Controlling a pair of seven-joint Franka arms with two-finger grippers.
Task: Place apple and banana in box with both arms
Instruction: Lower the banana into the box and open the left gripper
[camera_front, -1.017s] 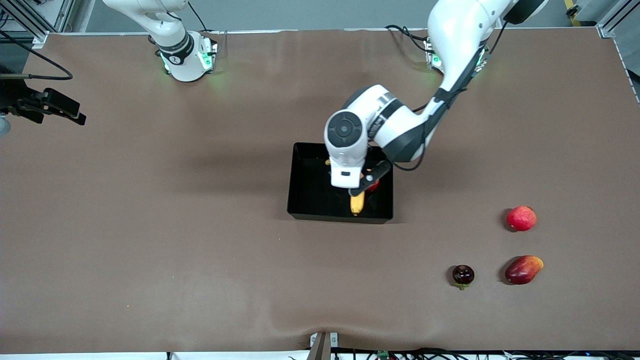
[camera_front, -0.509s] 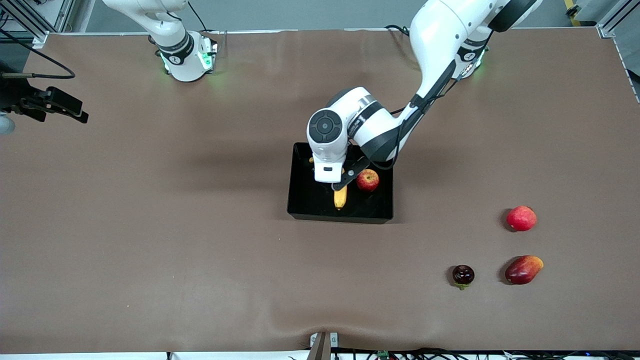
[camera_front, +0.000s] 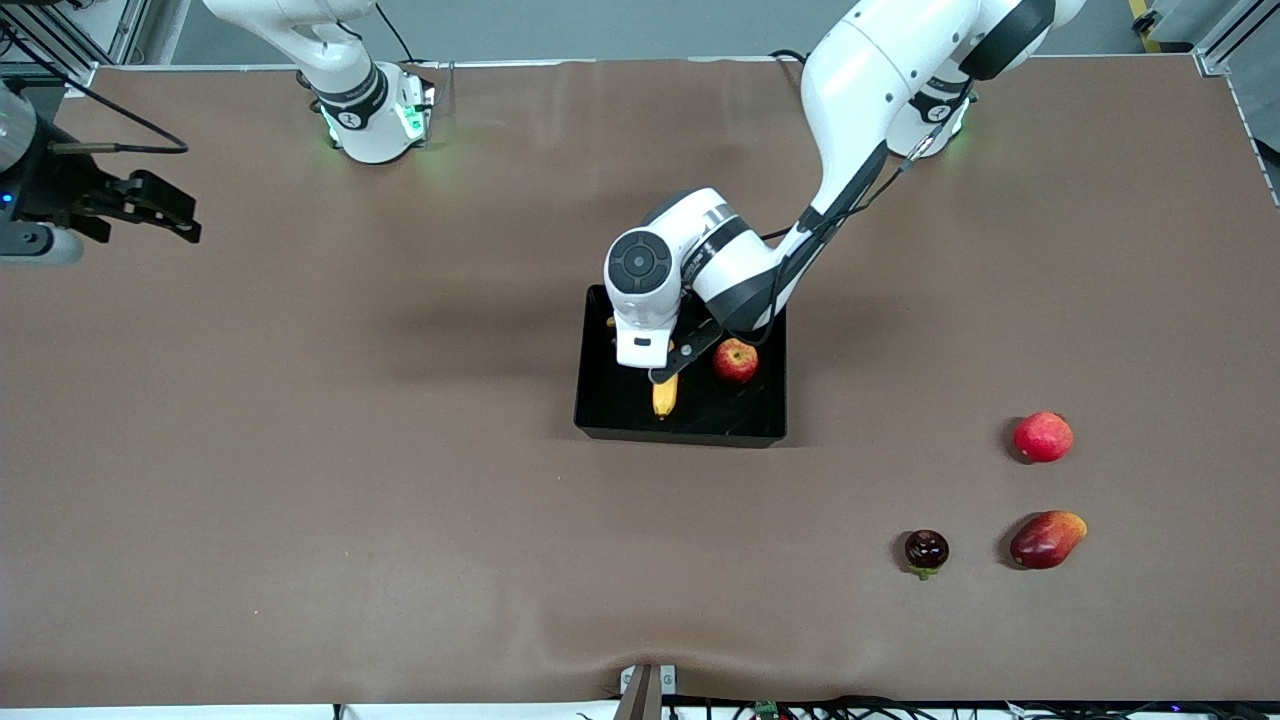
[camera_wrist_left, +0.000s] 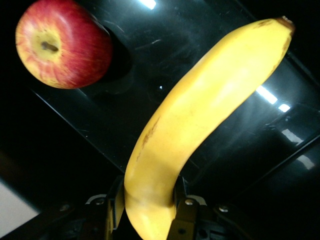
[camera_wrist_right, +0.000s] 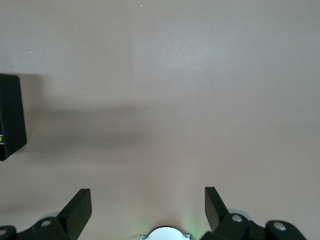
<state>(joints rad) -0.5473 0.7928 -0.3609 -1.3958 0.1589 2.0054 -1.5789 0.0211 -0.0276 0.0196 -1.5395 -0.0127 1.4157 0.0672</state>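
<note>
The black box (camera_front: 680, 436) lies mid-table. The red, yellow-streaked apple (camera_front: 735, 360) rests inside it, toward the left arm's end; it also shows in the left wrist view (camera_wrist_left: 62, 44). My left gripper (camera_front: 668, 372) is shut on one end of the yellow banana (camera_front: 664, 395) and holds it over the box floor (camera_wrist_left: 210, 45), beside the apple and apart from it. In the left wrist view the banana (camera_wrist_left: 200, 120) runs out from between the left gripper's (camera_wrist_left: 149, 205) fingers. My right gripper (camera_front: 185, 220) is open and empty over bare table at the right arm's end, and its fingers (camera_wrist_right: 80, 205) stand wide apart.
Three other fruits lie toward the left arm's end, nearer the front camera than the box: a pinkish-red round fruit (camera_front: 1043, 437), a red-orange mango-like fruit (camera_front: 1047, 539) and a small dark fruit (camera_front: 926, 550). The box's corner shows in the right wrist view (camera_wrist_right: 10, 115).
My left gripper has carried the banana across the box toward the right arm's end, uncovering the apple. The right gripper has shifted slightly inward over the table.
</note>
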